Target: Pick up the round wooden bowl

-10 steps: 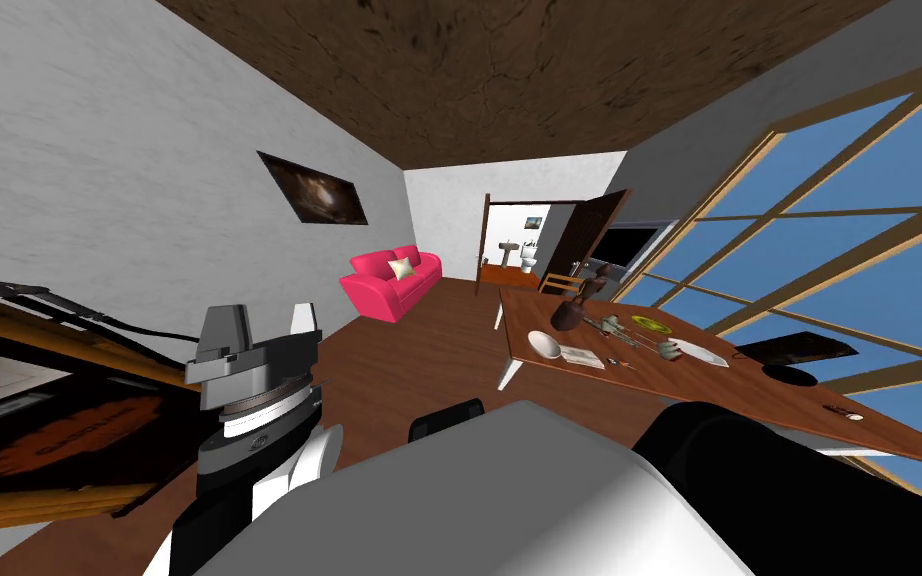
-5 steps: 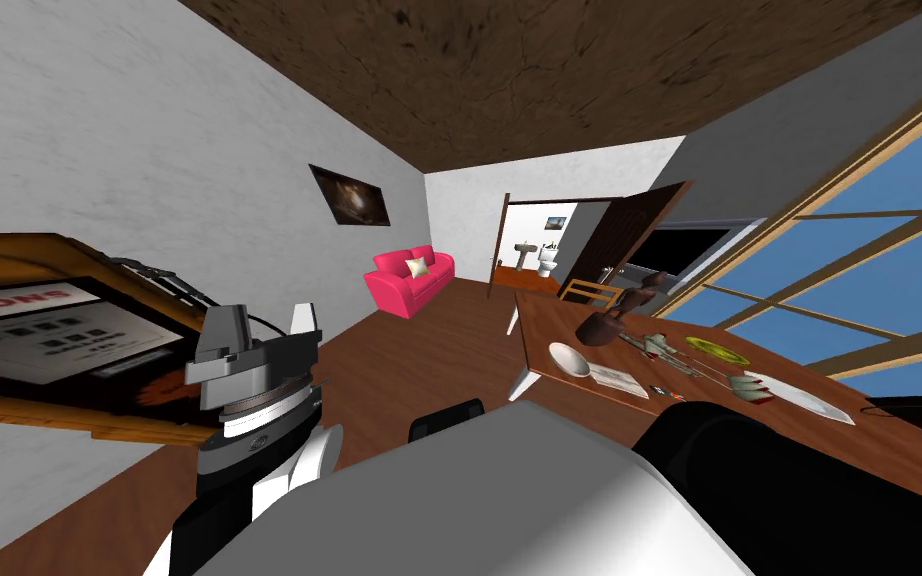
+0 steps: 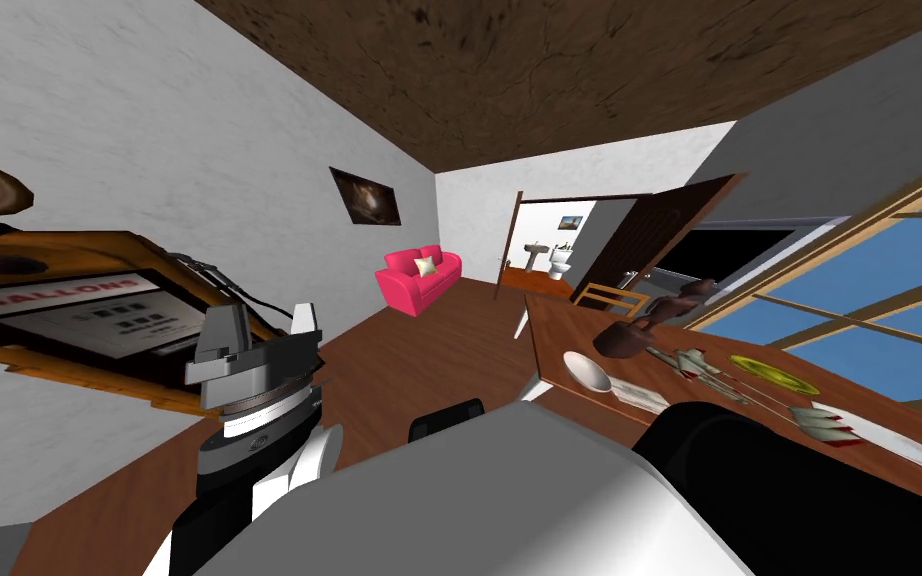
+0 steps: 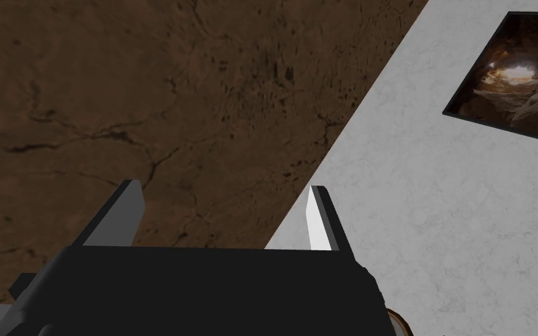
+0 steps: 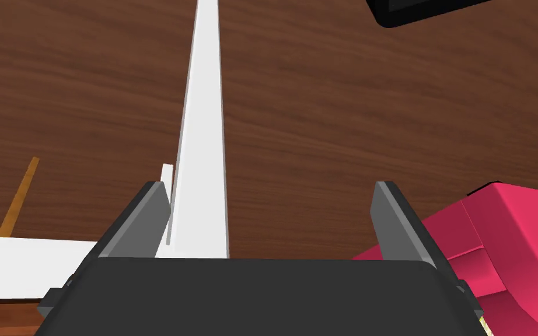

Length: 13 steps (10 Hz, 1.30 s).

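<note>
Close beside the fuel pump on the left, the left tool (image 3: 262, 325) is held raised, its fingers spread with nothing between them. The right tool (image 5: 269, 220) is likewise spread and empty, pointed down at the wood floor (image 5: 320, 116). Farther off to the right, on the brown counter (image 3: 561, 330), the round bowl (image 3: 621, 340), drawn dark brown, is seen just past a white dish (image 3: 586, 372). The approach is judged to be the step in hand. The bowl is well out of reach, so the base must be brought up to the counter before a tool is lowered over the rim.
</note>
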Available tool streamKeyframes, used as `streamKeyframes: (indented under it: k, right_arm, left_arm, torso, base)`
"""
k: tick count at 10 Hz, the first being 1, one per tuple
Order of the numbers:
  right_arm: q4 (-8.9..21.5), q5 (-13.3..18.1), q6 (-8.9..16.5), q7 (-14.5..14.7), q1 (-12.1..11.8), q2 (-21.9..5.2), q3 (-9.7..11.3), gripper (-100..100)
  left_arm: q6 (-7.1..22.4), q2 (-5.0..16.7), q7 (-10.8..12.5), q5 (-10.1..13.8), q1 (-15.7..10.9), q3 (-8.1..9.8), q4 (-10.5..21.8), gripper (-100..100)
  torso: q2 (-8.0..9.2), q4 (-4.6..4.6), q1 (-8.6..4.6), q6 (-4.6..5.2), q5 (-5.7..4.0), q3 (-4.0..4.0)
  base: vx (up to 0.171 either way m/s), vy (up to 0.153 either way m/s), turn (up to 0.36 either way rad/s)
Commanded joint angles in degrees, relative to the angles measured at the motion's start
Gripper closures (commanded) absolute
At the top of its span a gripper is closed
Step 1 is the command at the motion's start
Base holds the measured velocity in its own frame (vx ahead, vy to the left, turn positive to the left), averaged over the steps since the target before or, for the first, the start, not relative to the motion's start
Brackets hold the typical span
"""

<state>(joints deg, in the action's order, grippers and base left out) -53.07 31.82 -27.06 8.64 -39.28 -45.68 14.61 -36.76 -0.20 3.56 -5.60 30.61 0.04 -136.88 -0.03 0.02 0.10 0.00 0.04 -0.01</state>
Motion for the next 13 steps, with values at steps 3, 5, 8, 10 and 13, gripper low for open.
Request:
streamKeyframes:
  k: [3,5,8,10,13]
  right_arm:
    - [6.22,1.59,0.11,0.97,-0.01,-2.19,0.45,-100]
    - [12.34,3.43,0.47,1.97,0.07,-4.91,1.08,-100]
    - [15.41,4.21,0.64,2.41,0.13,-6.11,1.37,-100]
    - [17.41,4.91,0.8,2.82,0.22,-7.17,1.64,-100]
    - [21.99,6.05,1.05,3.5,0.56,-8.91,2.14,-100]
  left_arm:
    - [0.0,0.0,0.0,0.0,0.0,0.0,0.0,0]
    - [0.0,0.0,0.0,0.0,0.01,0.0,0.0,0]
    - [0.0,0.0,0.0,0.0,0.01,0.0,0.0,0]
    - [0.0,0.0,0.0,0.0,0.01,0.0,0.0,0]
    - [0.0,0.0,0.0,0.0,0.0,0.0,0.0,0]
  torso:
    - [-0.1,-0.02,0.01,0.0,0.01,-0.05]
    - [-0.13,-0.03,0.03,0.01,0.0,-0.08]
    - [-0.12,-0.03,0.03,0.01,0.0,-0.07]
    - [-0.05,-0.01,-0.01,0.01,-0.01,-0.03]
    - [0.03,0.01,-0.01,0.03,0.0,0.01]
  base:
    - [0.047,0.03,0.177]
    - [0.066,0.044,0.257]
    - [0.048,0.024,0.139]
    - [0.032,0.014,0.132]
    - [0.028,0.015,0.122]
